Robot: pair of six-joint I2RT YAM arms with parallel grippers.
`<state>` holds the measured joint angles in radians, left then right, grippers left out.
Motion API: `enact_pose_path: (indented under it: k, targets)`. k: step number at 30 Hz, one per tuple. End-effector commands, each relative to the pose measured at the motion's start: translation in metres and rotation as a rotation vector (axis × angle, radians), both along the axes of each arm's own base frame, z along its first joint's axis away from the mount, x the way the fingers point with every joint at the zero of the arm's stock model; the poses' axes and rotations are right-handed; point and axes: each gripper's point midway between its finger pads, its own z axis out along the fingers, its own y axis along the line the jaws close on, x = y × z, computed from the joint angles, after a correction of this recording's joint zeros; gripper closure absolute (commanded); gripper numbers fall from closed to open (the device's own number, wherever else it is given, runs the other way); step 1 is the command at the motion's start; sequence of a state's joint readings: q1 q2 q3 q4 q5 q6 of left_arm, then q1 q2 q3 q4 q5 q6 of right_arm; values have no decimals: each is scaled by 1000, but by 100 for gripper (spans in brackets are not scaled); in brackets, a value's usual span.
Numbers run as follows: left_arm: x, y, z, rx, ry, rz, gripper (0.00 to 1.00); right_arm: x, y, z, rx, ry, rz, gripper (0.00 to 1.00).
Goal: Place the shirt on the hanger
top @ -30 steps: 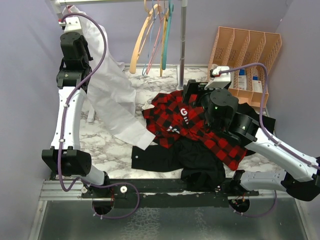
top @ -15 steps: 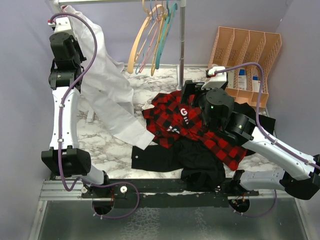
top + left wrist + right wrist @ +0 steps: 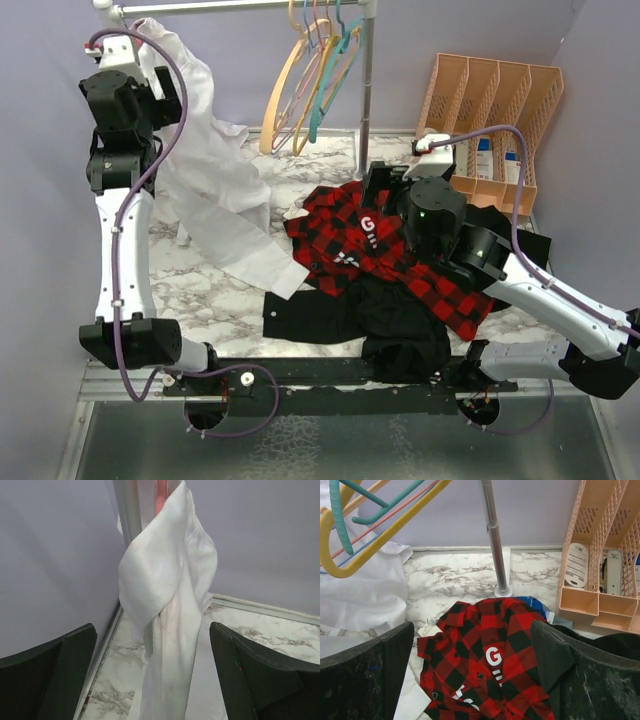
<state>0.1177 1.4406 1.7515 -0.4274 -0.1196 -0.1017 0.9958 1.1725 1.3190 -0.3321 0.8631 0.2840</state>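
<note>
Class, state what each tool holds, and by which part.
Nothing: the left tool and right tool are open; the shirt hangs untouched between the left fingers.

From the left wrist, the shirt (image 3: 165, 605) runs out of frame at top and bottom, so neither collar nor hem shows. Of the hanger (image 3: 160, 492) only a pink sliver peeks above the fabric; the rest is buried. The fingers of the left tool (image 3: 152, 632) and right tool (image 3: 472, 630) are clipped by their views' lower corners. From above, the black garment (image 3: 310, 315) lies partly under the plaid shirt (image 3: 350, 230), the spare hangers (image 3: 280, 100) lose their hooks at the top edge, and labels in the peach organiser (image 3: 500, 80) are too small to read.
</note>
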Motion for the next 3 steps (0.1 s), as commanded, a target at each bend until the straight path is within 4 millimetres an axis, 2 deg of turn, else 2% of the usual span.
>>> enact_pose_path:
  k: [1, 3]
  targets:
    - [-28, 4, 56, 66, -134, 23, 1, -2, -4, 6, 26, -23, -10, 0]
    - [-35, 6, 67, 84, -150, 35, 1, -3, -8, 8, 30, -42, -21, 0]
